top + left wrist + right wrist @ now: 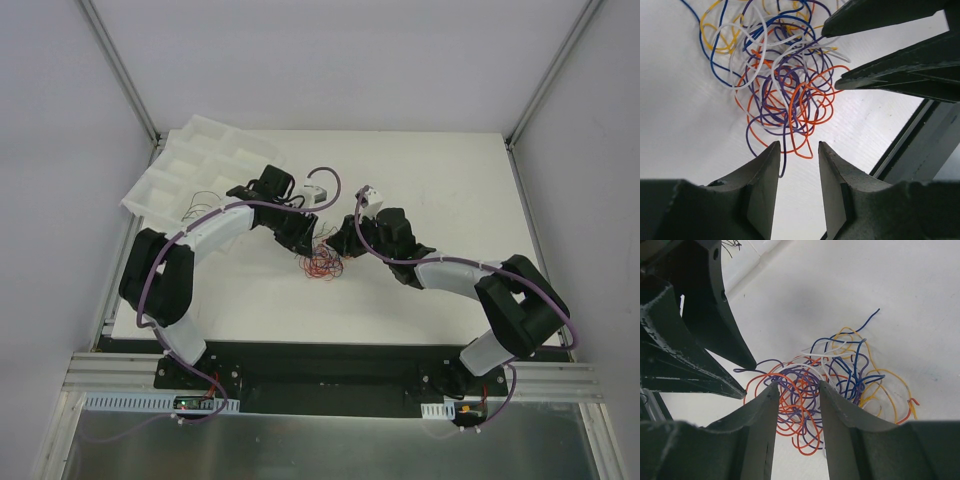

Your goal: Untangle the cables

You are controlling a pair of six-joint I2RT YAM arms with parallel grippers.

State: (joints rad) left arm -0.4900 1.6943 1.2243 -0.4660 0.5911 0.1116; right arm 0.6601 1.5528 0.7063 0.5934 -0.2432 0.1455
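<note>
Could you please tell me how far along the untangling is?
Early, it seems. A few thin wires seem to lie in the tray. The left gripper and right gripper hover open at the cables, holding nothing. Left: the orange, purple, blue, yellow and white strands are all one knot.

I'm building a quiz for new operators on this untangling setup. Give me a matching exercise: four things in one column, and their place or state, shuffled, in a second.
Column A
1. white tray
2. cables
3. left gripper
4. right gripper

Column B
a. open, at the right side of the tangle
b. at the far left corner of the table
c. heaped on the white surface between both arms' fingers
d. open, at the left side of the tangle

Pairs: 1-b, 2-c, 3-d, 4-a
</note>
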